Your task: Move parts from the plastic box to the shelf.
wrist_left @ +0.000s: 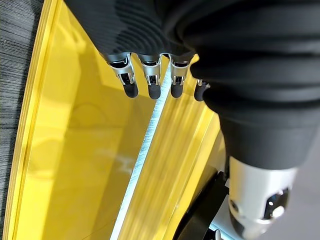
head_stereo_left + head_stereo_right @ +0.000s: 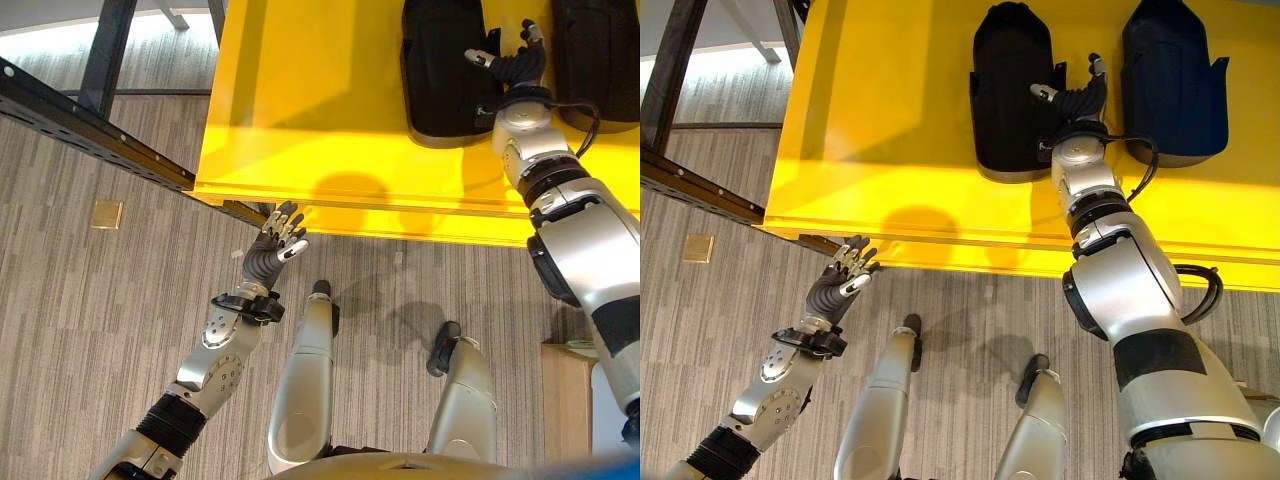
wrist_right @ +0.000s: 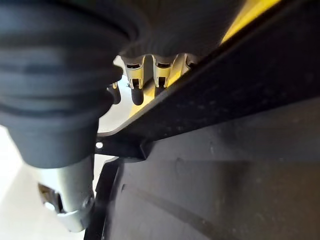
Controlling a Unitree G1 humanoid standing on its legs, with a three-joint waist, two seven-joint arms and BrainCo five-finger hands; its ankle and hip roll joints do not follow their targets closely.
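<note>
Nearest the robot, short of the yellow box (image 2: 890,130), grey striped carpet (image 2: 90,330) is seen, with a small tan square plate (image 2: 106,214) set into it, well apart from the box's left end. A pale wooden block (image 2: 566,400) is seen on the carpet short of the box's right end.

Just short of the box's front rim, the left hand (image 2: 275,245) is held in the air with its fingers (image 1: 150,80) straight and slightly spread; nothing is held. From the left wrist view the fingertips are seen just off the yellow wall, not clearly touching it.

At the box's left front corner, a dark perforated metal rail (image 2: 90,135) is seen running diagonally away to the left; it passes under the corner. Dark upright frame legs (image 2: 105,50) are seen past it, left of the box.

Inside the box, two black moulded parts are seen lying side by side on the yellow floor toward its right: a left part (image 2: 1010,90) and a right part (image 2: 1170,80), apart from each other. The right hand (image 2: 1080,100) is placed between them, at the left part's right edge. Its thumb is seen stretched onto that part, fingers extended past it; the part is not gripped.
</note>
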